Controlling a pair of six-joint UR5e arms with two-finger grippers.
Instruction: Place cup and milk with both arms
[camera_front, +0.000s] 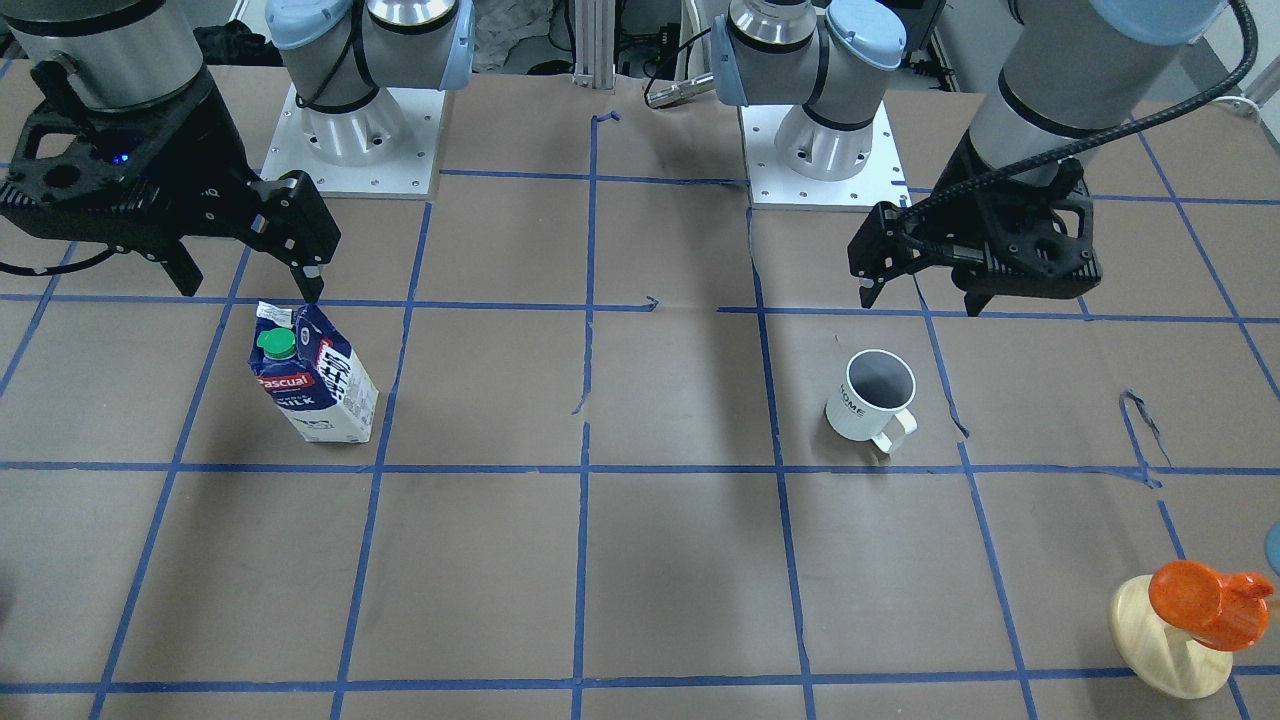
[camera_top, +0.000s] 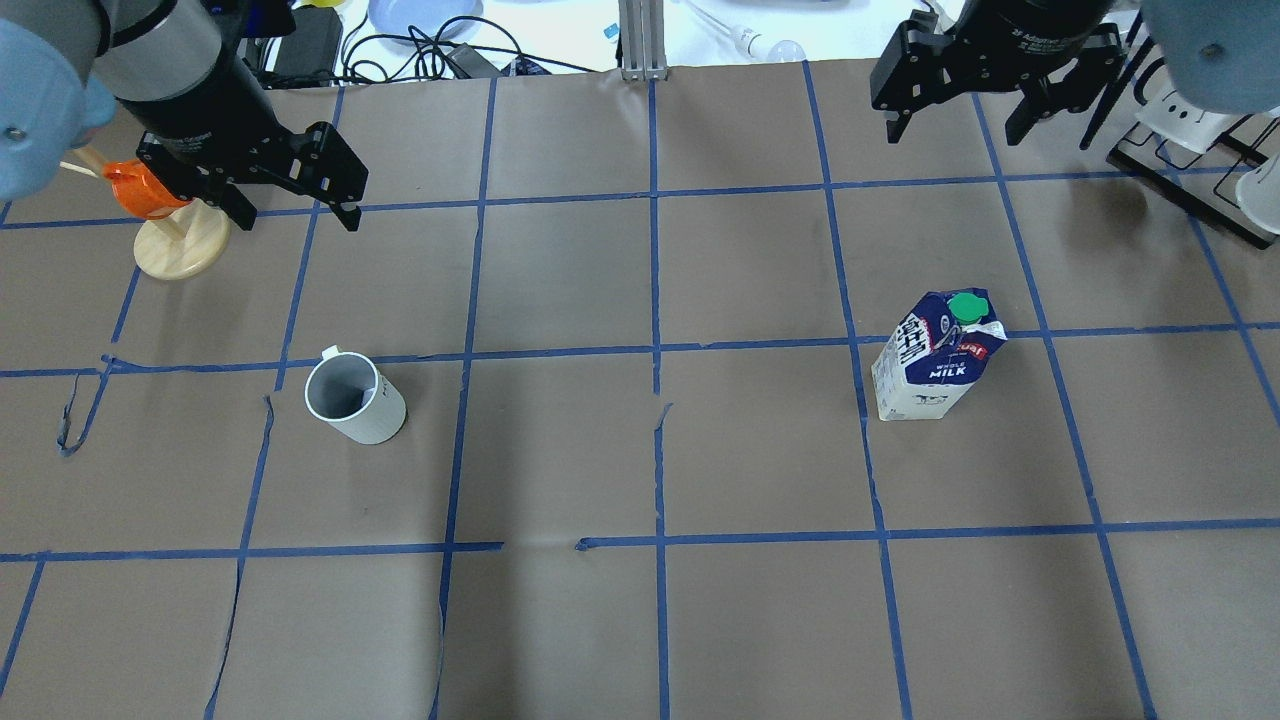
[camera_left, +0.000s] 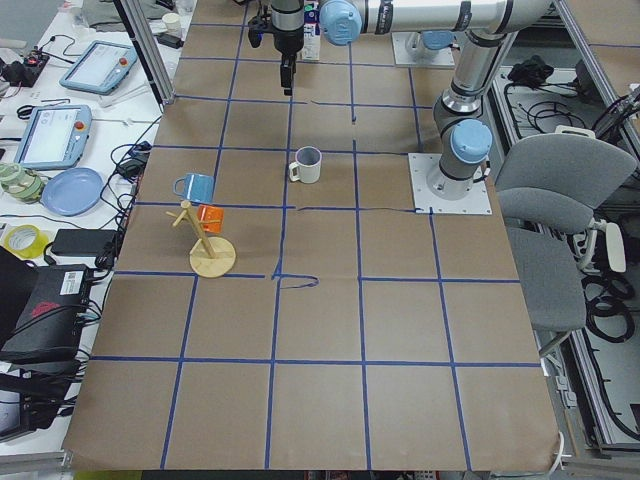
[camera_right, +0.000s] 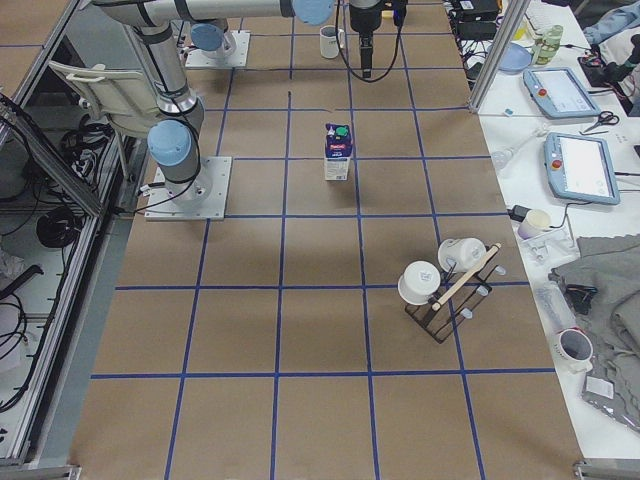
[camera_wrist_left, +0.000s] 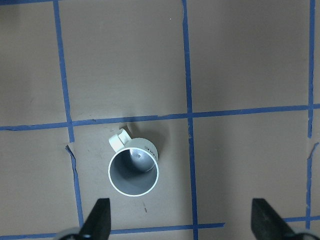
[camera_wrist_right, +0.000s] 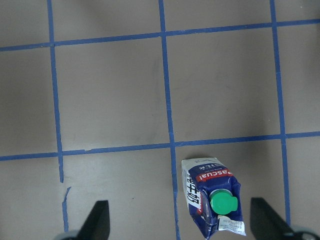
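Note:
The cup (camera_top: 355, 398), a white mug with a grey inside, stands upright on the left half of the table; it also shows in the front view (camera_front: 870, 400) and the left wrist view (camera_wrist_left: 133, 171). My left gripper (camera_top: 298, 218) hangs open and empty above the table, roughly over the cup. The milk (camera_top: 935, 360), a blue and white carton with a green cap, stands upright on the right half (camera_front: 315, 375) (camera_wrist_right: 214, 197). My right gripper (camera_top: 952, 132) hangs open and empty well above the table, beyond the milk. Neither gripper touches anything.
A wooden mug tree with an orange mug (camera_top: 170, 215) stands beyond the cup, farther to the left. A black rack with white mugs (camera_top: 1200, 130) stands at the far right edge. The brown table cover (camera_top: 650, 450) carries a blue tape grid.

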